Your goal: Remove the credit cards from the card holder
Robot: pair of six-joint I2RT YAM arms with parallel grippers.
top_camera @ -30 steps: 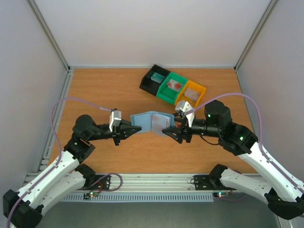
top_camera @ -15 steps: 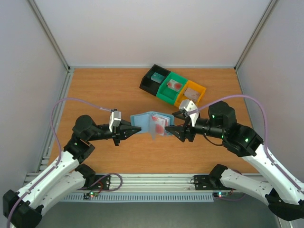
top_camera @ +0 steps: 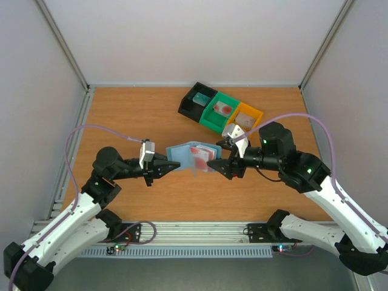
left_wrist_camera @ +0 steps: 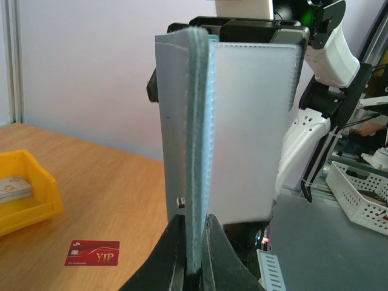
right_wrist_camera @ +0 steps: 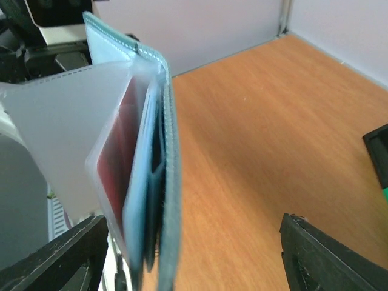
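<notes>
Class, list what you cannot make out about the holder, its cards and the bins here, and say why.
1. Card count in the holder: right wrist view, edge-on and blurred; a frosted sleeve veils the red card.
2. Holder's pockets: left wrist view, its edge and a plain pale side face the camera, clamped in the left tool.
3. Yellow bin: left wrist view, cut off by the left edge.
4. Contents of the bins: top view, too small.

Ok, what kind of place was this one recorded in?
Probably a robotics lab test cell: a wooden tabletop boxed in by plain white panels, a left arm and right arm mounted on an aluminium rail, and small plastic bins.
</notes>
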